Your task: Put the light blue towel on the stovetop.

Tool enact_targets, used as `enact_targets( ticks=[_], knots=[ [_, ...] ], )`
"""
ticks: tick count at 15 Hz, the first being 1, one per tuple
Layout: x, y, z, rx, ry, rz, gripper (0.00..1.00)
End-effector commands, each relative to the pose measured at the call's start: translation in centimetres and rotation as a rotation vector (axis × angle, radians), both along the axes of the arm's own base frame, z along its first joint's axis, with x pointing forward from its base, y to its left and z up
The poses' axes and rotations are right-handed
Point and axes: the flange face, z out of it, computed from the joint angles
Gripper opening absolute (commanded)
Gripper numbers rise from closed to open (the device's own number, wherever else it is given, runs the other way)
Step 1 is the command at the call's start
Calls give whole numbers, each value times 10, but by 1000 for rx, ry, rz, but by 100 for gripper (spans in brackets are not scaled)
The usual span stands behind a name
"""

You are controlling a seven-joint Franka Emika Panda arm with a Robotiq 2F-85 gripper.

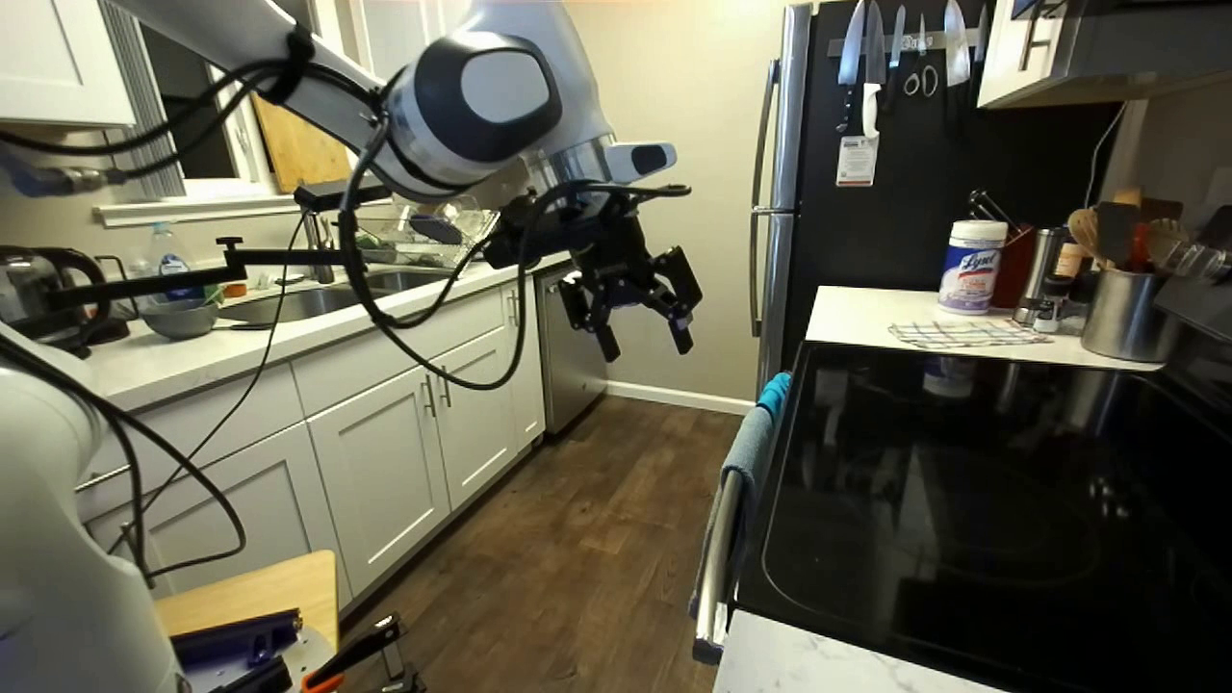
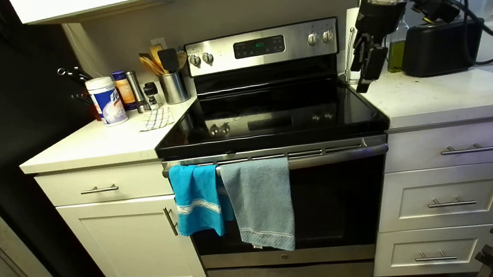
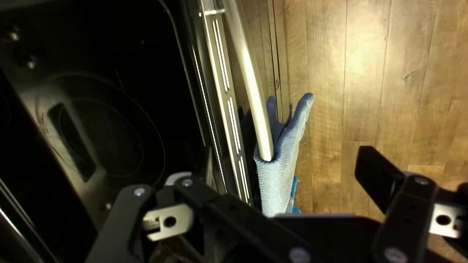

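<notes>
See light blue towel point(image 2: 259, 205) draped over oven handle point(image 2: 338, 156), hanging down toward 6 o'clock. In an exterior view, see bright blue towel point(image 2: 197, 195) just beside at 9 o'clock, over same oven handle. Up at 12 o'clock, find stovetop point(image 2: 268, 132). In wrist view, spot light blue towel around 5 o'clock, stovetop between 9 and 10. Log pincer point(image 1: 645, 343) as spread wide, hanging in air well apart from light blue towel, between 10 and 11 o'clock of it in an exterior view. From stovetop, in an exterior view, log on counter point(image 2: 93, 146) crock point(image 2: 175, 89) of utensils point(image 2: 170, 61) at 10, cloth point(image 2: 157, 119) and Lysol tub point(image 2: 108, 104) between 9 and 10, bottle point(image 2: 396, 55) at 2.
</notes>
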Motion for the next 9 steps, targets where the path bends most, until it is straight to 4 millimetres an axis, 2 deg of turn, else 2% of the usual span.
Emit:
enact_targets(
  ticks=[1, 5, 6, 9],
  knots=[
    [35, 28, -14, -12, -32, 124, 100],
    [53, 54, -26, -9, -36, 191, 100],
    [43, 48, -23, 6, -29, 135, 100],
    [51, 56, -28, 4, -21, 152, 100]
  ],
)
